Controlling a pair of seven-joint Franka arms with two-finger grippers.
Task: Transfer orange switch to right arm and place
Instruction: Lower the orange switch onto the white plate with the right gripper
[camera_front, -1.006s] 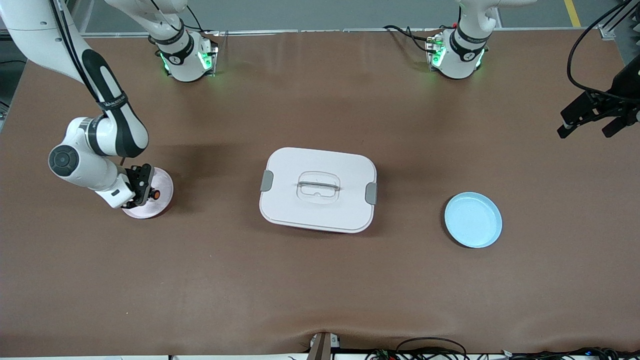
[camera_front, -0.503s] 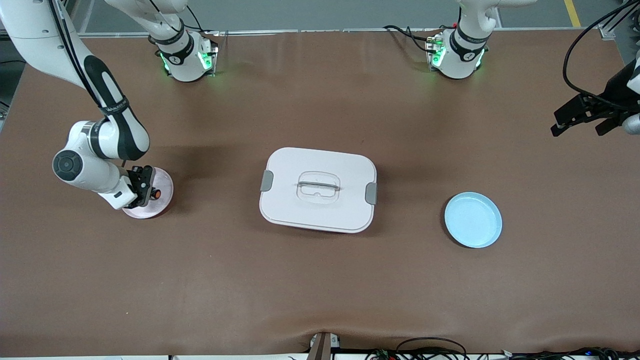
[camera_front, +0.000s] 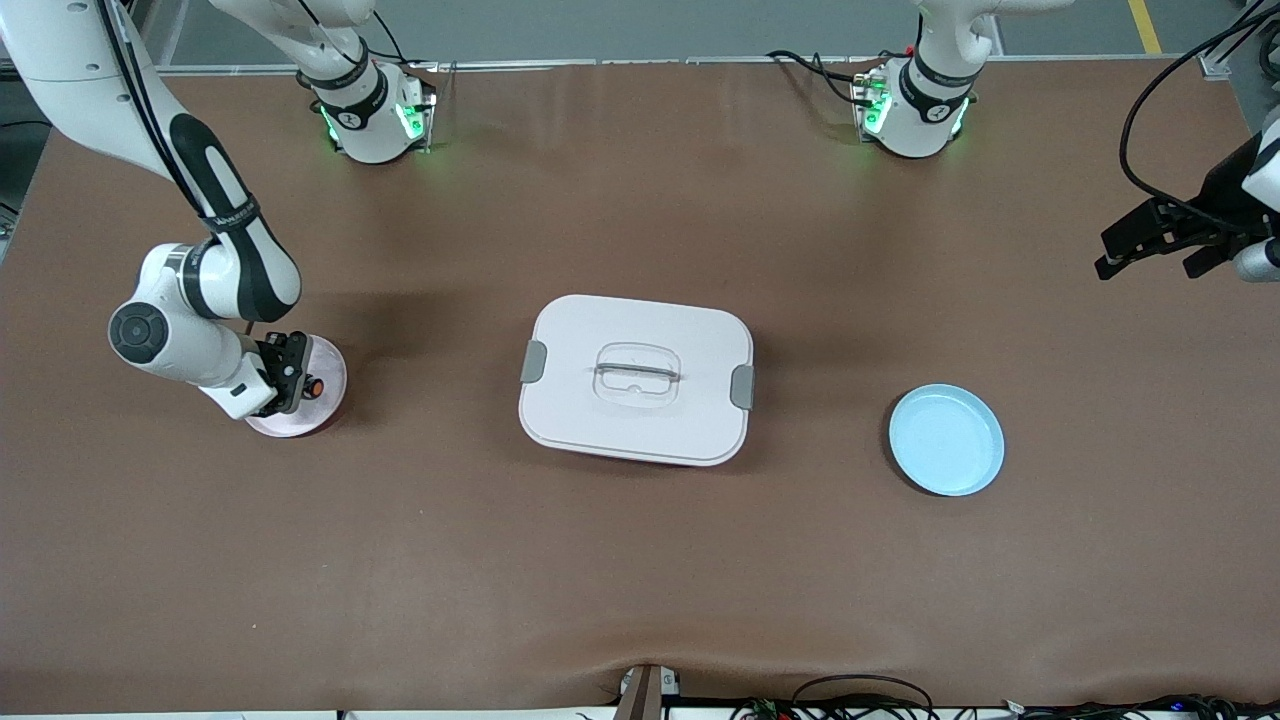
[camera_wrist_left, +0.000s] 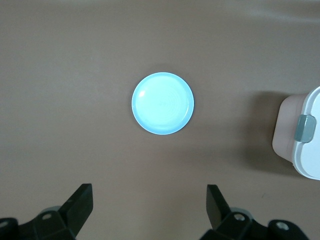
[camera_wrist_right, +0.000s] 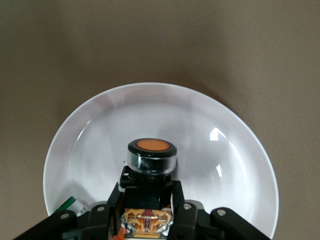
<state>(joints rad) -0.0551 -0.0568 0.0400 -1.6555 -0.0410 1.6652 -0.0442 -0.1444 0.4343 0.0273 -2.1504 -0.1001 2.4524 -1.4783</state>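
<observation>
Nearest the front camera, a blue plate (camera_front: 946, 440) lies bare beside the white lidded box (camera_front: 636, 378). Toward the right arm's end, the right gripper (camera_front: 296, 383) is clamped on the orange switch (camera_front: 312, 385), low over the pink plate (camera_front: 325, 410), apparently to set it down. The left gripper (camera_front: 1160, 247) waits over bare table with its fingers apart, clear of the work.

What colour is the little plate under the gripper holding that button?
Pale pink plate, best seen in the front view.
</observation>
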